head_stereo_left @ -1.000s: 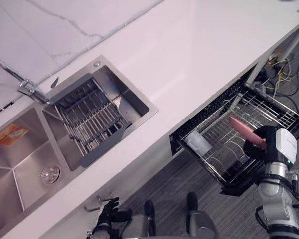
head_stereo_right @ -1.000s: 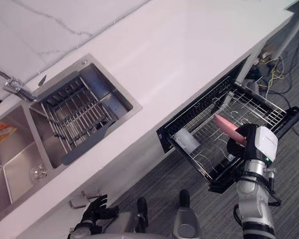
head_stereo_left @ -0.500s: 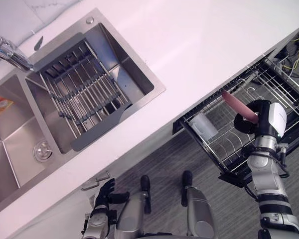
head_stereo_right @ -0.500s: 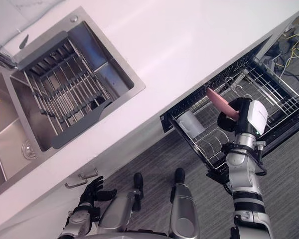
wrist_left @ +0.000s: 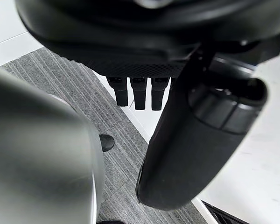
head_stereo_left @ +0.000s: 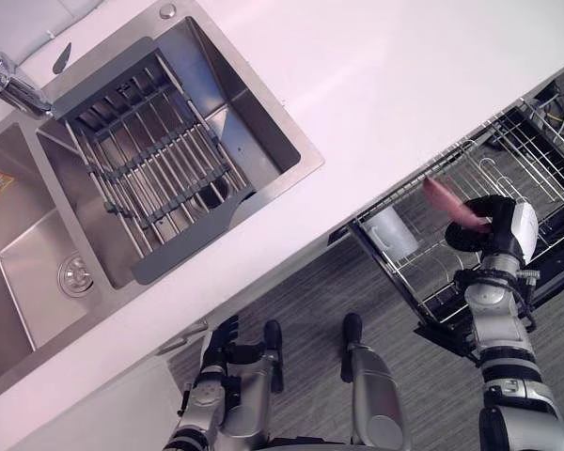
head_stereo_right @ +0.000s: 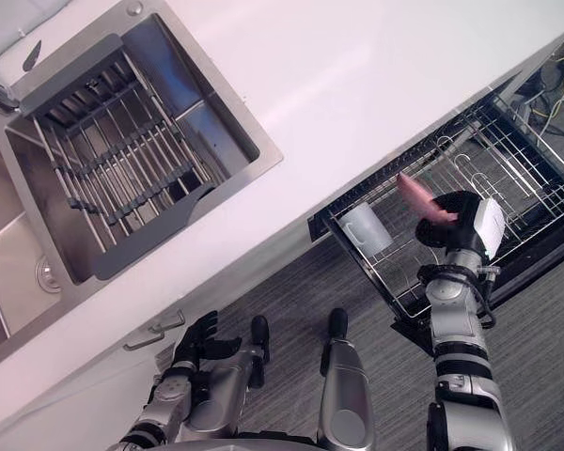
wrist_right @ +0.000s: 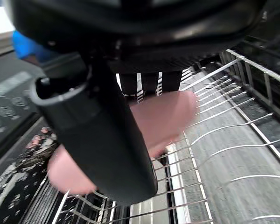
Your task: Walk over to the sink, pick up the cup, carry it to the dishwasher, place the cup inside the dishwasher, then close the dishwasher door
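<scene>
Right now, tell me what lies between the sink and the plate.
In the left eye view, bare white countertop spans from the sink to the pulled-out dishwasher rack, where the right hand grips the pink plate.

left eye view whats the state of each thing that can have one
plate, held over the dishwasher rack, not yet set down
right hand, shut on the plate
left hand, open, holding nothing, low by the cabinet
dishwasher rack, pulled out
</scene>
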Controlling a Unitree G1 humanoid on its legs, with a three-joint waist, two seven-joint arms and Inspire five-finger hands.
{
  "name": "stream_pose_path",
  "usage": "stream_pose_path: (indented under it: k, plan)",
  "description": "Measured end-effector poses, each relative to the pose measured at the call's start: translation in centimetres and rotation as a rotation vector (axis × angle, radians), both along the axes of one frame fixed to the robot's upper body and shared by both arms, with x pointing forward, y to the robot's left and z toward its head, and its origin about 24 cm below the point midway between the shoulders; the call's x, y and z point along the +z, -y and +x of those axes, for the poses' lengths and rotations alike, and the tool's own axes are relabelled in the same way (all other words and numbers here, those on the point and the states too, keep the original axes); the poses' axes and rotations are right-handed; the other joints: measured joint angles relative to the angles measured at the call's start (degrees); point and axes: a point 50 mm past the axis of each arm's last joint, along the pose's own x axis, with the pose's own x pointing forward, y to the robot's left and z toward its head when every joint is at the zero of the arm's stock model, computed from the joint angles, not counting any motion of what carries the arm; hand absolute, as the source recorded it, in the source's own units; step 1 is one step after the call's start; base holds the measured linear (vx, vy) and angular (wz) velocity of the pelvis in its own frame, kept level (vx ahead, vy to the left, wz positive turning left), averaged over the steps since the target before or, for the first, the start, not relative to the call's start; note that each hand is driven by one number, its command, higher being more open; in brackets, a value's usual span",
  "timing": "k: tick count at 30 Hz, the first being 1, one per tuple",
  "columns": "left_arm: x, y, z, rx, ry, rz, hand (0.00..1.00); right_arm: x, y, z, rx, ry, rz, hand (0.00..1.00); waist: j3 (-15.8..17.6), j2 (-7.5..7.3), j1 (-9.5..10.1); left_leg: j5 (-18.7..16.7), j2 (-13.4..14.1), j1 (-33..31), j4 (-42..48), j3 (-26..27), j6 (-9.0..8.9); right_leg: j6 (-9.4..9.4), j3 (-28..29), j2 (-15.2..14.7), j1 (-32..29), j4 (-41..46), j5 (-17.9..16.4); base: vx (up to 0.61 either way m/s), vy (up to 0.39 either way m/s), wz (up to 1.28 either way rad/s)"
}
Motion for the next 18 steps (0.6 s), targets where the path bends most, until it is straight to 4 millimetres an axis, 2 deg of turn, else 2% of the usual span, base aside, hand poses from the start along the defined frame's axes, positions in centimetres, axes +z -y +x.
stream_pose_path:
  k: [9, 15, 18]
  plan:
    - [0.4, 1.2, 0.8, -0.009, 0.02, -0.028, 0.9, 0.1, -1.2, 0.4, 0.021, 0.024, 0.033, 0.9, 0.19, -0.32, 0.06, -0.11, 0.05, 0.46, -0.42, 0.74, 0.04, 0.21, 0.74, 0.27, 0.07, -0.42, 0.2, 0.0, 0.005, -0.03]
    - [0.4, 1.4, 0.9, -0.011, 0.017, -0.032, 0.9, 1.5, -3.0, -1.2, 0.07, 0.14, 0.013, 0.9, 0.44, -1.01, 0.07, -0.1, 0.18, 2.15, -1.52, 0.9, 0.04, 0.39, 0.82, 0.56, 1.77, -1.88, 0.46, 0.01, 0.002, -0.01]
    - [0.3, 1.3, 0.8, -0.011, 0.012, -0.03, 0.9, 1.1, -3.2, -1.9, 0.074, 0.142, 0.015, 0.9, 0.3, -1.67, 0.04, -0.09, 0.15, 2.67, -2.02, 1.01, 0.05, 0.58, 0.88, 0.65, 2.47, -2.93, 0.89, 0.01, 0.009, -0.01]
